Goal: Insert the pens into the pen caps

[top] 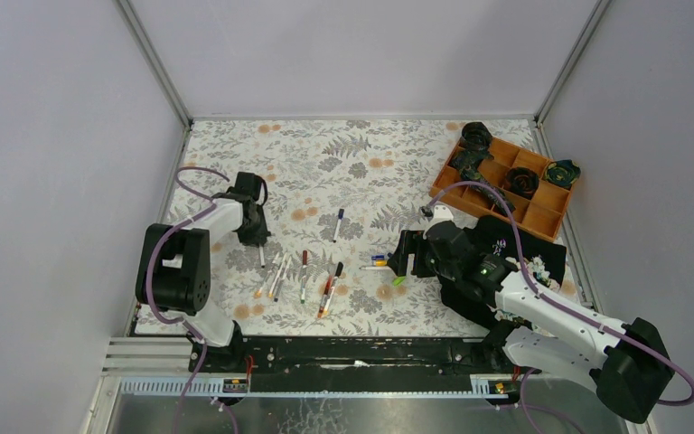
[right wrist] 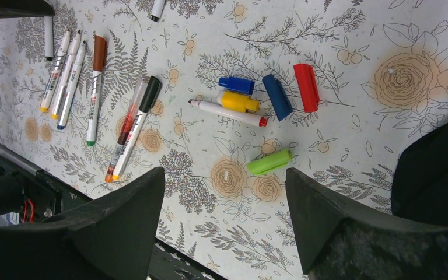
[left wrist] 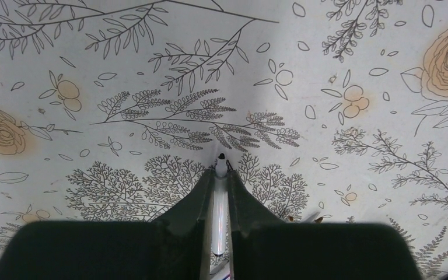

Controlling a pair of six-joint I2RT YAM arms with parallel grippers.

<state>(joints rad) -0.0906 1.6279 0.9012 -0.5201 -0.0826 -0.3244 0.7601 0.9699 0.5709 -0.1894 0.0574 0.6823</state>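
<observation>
My left gripper point(top: 256, 237) point(left wrist: 220, 172) is shut on a white pen point(left wrist: 220, 201) with a black tip, low over the floral mat at the left. Several more pens point(top: 282, 275) point(right wrist: 70, 73) lie side by side in the middle, one more point(top: 338, 224) farther back. Another pen, red-tipped point(right wrist: 227, 112), lies among the pen caps: blue point(right wrist: 236, 85), yellow point(right wrist: 239, 102), dark blue point(right wrist: 277, 97) and red point(right wrist: 307, 87). A green cap point(right wrist: 269, 162) point(top: 398, 281) lies apart, nearer my right gripper point(top: 404, 258) point(right wrist: 224, 175), which hovers open with nothing between its fingers.
An orange compartment tray point(top: 542, 212) with black tape rolls stands at the back right. A black cloth point(top: 517, 246) lies under the right arm. A dark rail point(top: 361, 351) runs along the near table edge.
</observation>
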